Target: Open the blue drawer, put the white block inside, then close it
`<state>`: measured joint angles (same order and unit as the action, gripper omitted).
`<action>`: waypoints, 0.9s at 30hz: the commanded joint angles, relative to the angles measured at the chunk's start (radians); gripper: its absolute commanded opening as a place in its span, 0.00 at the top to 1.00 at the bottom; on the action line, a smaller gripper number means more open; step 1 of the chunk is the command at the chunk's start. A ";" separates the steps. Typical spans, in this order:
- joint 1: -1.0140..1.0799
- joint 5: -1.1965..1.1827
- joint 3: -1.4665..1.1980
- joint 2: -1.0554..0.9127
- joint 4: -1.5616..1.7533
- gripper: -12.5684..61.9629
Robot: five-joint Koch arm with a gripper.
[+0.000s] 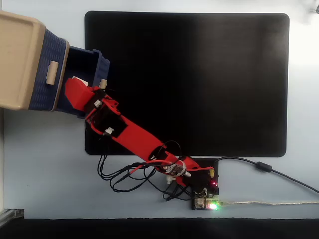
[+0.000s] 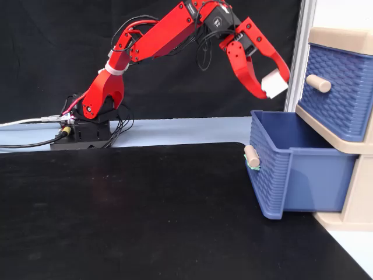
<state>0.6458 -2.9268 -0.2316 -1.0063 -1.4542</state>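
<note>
Top-down fixed view: red plastic gripper [image 1: 75, 85] clamps small white block [image 1: 79, 81] over open woven navy-blue drawer [image 1: 98, 62] at left | Side fixed view: gripper [image 2: 274, 86] pinches block [image 2: 274, 86] above drawer [image 2: 291, 169], right

Count: one red arm [image 2: 157, 35] with one gripper [image 2: 271, 87], one white block [image 2: 274, 86], two navy drawers, lower blue drawer [image 2: 297, 169] and upper drawer [image 2: 341, 87], one black mat [image 1: 199, 74].
</note>
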 commanded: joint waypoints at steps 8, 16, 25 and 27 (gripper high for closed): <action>0.028 -0.023 0.040 -0.011 0.000 0.42; 0.215 0.374 0.028 -0.100 -0.462 0.40; 0.209 0.485 0.003 0.046 -0.477 0.40; 0.181 0.474 0.003 0.057 -0.468 0.40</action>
<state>0.8391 -2.4252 -0.2454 -0.9219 -1.9159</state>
